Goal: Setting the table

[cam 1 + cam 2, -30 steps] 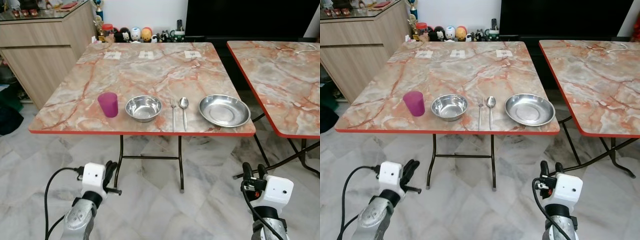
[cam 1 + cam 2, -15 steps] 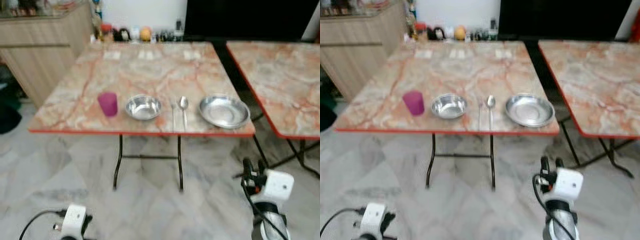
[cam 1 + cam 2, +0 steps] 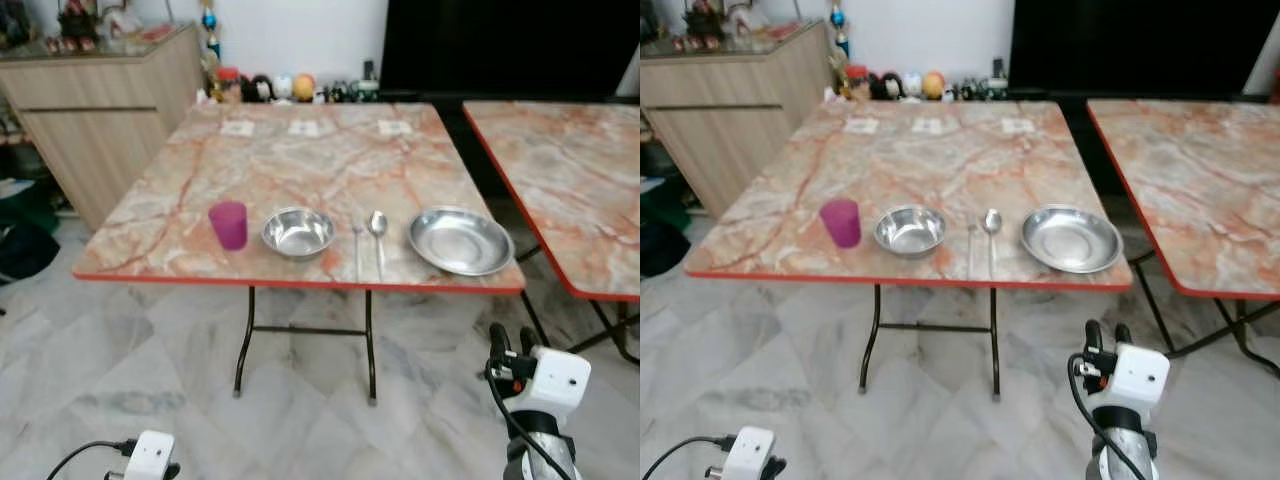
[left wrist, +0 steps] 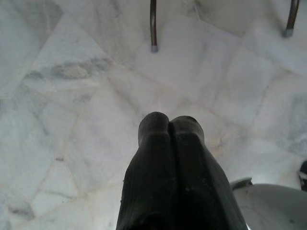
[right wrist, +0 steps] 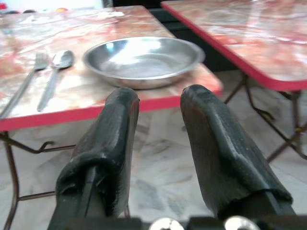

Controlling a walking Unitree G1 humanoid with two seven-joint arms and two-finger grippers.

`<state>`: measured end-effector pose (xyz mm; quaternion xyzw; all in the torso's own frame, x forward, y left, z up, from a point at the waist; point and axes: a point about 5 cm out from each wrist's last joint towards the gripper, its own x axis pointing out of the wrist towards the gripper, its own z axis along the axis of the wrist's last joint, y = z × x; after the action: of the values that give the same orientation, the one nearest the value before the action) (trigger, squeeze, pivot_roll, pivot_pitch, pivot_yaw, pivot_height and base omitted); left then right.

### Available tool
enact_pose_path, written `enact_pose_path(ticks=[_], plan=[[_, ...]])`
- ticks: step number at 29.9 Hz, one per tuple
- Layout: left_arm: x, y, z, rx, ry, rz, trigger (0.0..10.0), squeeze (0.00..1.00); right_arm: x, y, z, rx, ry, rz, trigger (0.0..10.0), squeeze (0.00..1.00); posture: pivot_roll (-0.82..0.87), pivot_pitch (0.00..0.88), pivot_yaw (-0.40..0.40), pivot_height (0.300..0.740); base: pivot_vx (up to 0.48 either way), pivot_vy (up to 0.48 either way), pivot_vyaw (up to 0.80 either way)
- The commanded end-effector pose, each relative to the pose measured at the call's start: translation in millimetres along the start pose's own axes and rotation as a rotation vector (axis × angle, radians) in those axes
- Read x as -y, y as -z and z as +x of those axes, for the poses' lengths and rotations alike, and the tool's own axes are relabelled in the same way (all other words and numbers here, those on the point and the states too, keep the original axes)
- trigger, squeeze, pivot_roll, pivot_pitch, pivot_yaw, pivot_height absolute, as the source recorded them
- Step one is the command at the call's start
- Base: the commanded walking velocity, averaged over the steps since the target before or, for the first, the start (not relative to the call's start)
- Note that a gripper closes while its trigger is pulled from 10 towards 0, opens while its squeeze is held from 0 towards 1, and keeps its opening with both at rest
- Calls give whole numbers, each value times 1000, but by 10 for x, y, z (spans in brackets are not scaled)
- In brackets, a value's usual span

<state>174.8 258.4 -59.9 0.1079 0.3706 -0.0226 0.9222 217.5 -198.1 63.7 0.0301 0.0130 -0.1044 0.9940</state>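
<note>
Right gripper (image 5: 158, 143), two long black fingers parted with nothing between them, is held forward at about table-edge height, short of the table and pointing at the wide shallow steel plate (image 5: 144, 60). Left gripper (image 4: 169, 125), fingers pressed together and empty, hangs low over the pale marble-tiled floor (image 4: 72, 96).

Beyond both stands the square folding table with an orange-veined marble top and red rim (image 3: 300, 282). Along its near edge, from the robot's left to right, sit a small purple plastic cup (image 3: 228, 224), a round steel bowl (image 3: 297, 231), a steel fork (image 3: 357, 245) lying just beside a steel spoon (image 3: 377, 228), and the plate, all apart from one another.

Judging from this, the step in hand is the approach. To do it well, the robot should probably close in squarely on the table, stop before the rim, raise the right gripper above the tabletop and keep it parted, coming at the plate's lip from the side.

Three small white labels (image 3: 303, 128) lie near the far edge; any writing is too small to read. No brand names are legible.
</note>
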Motion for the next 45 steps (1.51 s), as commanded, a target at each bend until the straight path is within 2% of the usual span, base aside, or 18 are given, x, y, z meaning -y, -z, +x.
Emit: enact_pose_path(ticks=[1, 13, 20, 22, 23, 24, 25, 26, 28, 30, 33, 35, 37, 38, 39, 40, 41, 45], plan=[[5, 5, 5, -7, 5, 18, 10000, 0, -22, -15, 17, 6, -2, 1, 10000, 0, -30, 0, 10, 740, 454, 0, 0], [45, 40, 4, -15, 14, 14, 10000, 0, 7, -38, 33, 17, 21, -2, 10000, 0, -22, 0, 6, 740, 435, 0, 0], [56, 25, 14, -9, 13, 12, 10000, 0, 11, -87, 67, 36, 31, 2, 10000, 0, -21, 0, 7, 740, 0, 0, 0], [42, 30, 14, -15, 9, 12, 10000, 0, 59, -171, 102, 62, 56, 18, 10000, 0, -18, 0, 11, 740, 0, 0, 0], [9, 66, 0, -35, 0, 12, 10000, 0, 141, -310, 154, 105, 85, 38, 10000, 137, -19, 0, 12, 740, 0, 0, 0], [9, 66, 0, -35, 0, 12, 10000, 0, 141, -310, 154, 105, 85, 38, 10000, 137, -19, 0, 12, 740, 0, 0, 0], [-11, 98, -13, -52, -5, 12, 10000, 0, 179, -390, 179, 131, 97, 75, 10000, 718, -21, 0, 15, 740, 0, 0, 0], [-19, 127, -24, -65, -7, 12, 10000, 0, 213, -461, 195, 151, 116, 96, 10000, 1000, -23, 0, 17, 740, 0, 0, 0], [-23, 157, -35, -79, -10, 12, 10000, 0, 264, -529, 214, 167, 150, 98, 10000, 1000, -25, 0, 19, 740, 0, 0, 0], [-12, 198, -46, -100, -10, 12, 10000, 0, 363, -617, 236, 179, 198, 150, 10000, 1000, -26, 5, 22, 740, 0, 0, 0], [-5, 210, -48, -108, -9, 13, 10000, 0, 391, -649, 240, 182, 209, 170, 10000, 1000, -27, 8, 22, 740, 0, 0, 0], [6, 225, -50, -118, -7, 15, 10000, 0, 461, -652, 243, 158, 248, 161, 10000, 1000, -25, 11, 22, 740, 0, 0, 0], [6, 228, -50, -121, -7, 15, 10000, 0, 518, -642, 238, 144, 288, 190, 10000, 1000, -25, 14, 23, 740, 0, 0, 0], [5, 230, -50, -123, -8, 16, 10000, 0, 548, -619, 233, 119, 313, 224, 10000, 757, -25, 14, 23, 740, 0, 0, 0], [5, 232, -50, -124, -8, 16, 10000, 0, 573, -588, 229, 94, 333, 251, 10000, 757, -24, 16, 24, 740, 0, 0, 0], [5, 235, -51, -126, -9, 17, 10000, 0, 585, -551, 227, 69, 341, 300, 10000, 341, -25, 16, 23, 740, 0, 0, 0], [5, 236, -52, -127, -7, 18, 10000, 0, 551, -500, 237, 29, 307, 346, 10000, 0, -25, 16, 23, 740, 0, 0, 0], [2, 237, -53, -127, -8, 19, 10000, 0, 529, -468, 245, 0, 268, 335, 10000, 0, -18, 19, 21, 740, 0, 0, 0]])
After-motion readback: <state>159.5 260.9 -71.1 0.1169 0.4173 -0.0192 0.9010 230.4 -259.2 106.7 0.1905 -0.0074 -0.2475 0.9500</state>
